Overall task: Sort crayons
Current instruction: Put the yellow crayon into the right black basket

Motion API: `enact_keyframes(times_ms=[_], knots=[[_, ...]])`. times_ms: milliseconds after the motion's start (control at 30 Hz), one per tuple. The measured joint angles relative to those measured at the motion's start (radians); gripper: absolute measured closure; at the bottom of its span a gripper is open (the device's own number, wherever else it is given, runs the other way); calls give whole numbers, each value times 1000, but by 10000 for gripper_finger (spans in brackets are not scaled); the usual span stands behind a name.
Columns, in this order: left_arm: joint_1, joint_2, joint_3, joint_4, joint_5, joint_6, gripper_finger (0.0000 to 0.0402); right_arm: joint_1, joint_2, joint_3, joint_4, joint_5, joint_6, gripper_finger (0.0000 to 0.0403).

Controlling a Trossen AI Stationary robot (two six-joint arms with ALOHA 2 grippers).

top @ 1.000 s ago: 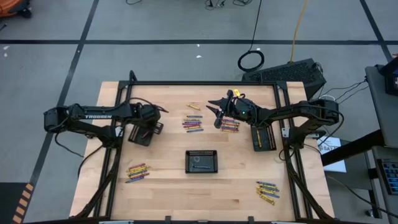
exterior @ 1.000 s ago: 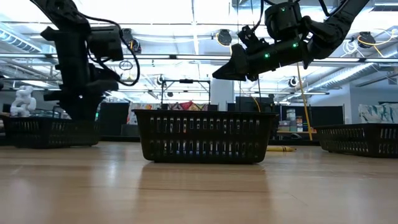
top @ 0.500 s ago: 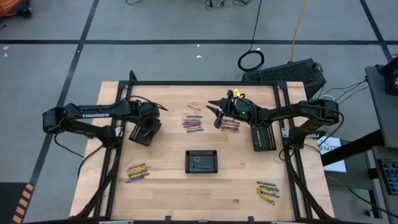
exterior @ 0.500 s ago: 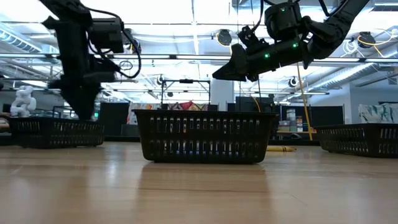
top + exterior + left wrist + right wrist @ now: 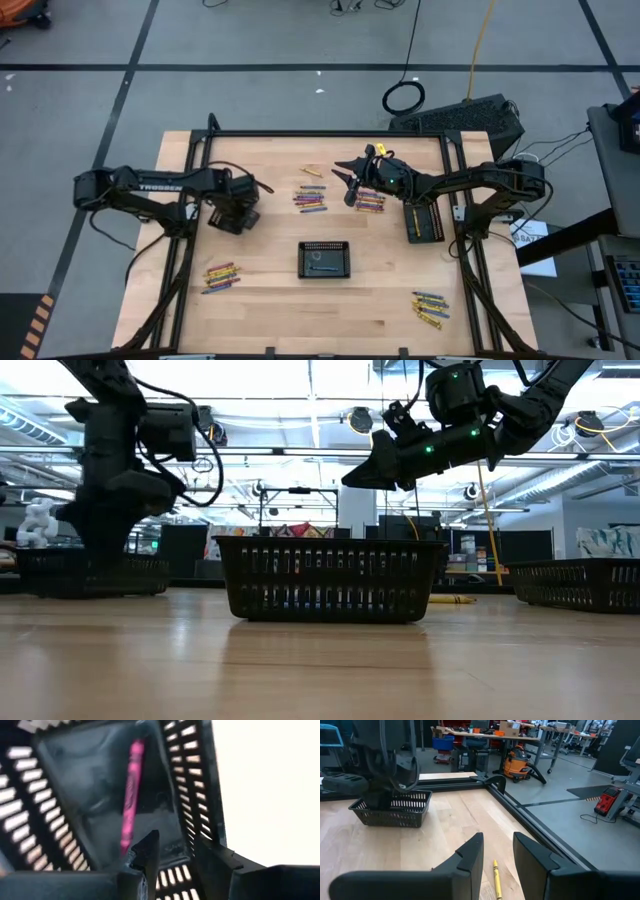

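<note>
Left gripper (image 5: 172, 852) hangs inside the left black basket (image 5: 232, 214), fingers slightly apart and holding nothing; a pink crayon (image 5: 131, 795) lies loose on the basket floor just beyond them. Right gripper (image 5: 496, 852) hovers high over the table's far edge, fingers parted and empty, above a lone yellow crayon (image 5: 496, 880). Crayon groups (image 5: 311, 199) lie on the table around the centre basket (image 5: 324, 259).

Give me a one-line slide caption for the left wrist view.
Left claw, open and empty, hovers inside a black slotted plastic tray holding one thin pink crayon.
</note>
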Motion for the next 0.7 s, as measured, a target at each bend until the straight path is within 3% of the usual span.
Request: enact_keyframes(times_ms=[333,500,700], knots=[[1,10,0,184,-6,-26,275,0,0,0,-3,-1,0,312],[3,-1,4,145,-28,-10,275,0,0,0,-3,-1,0,312],[17,-50,69,-24,-83,62,275,0,0,0,-20,-1,0,312]])
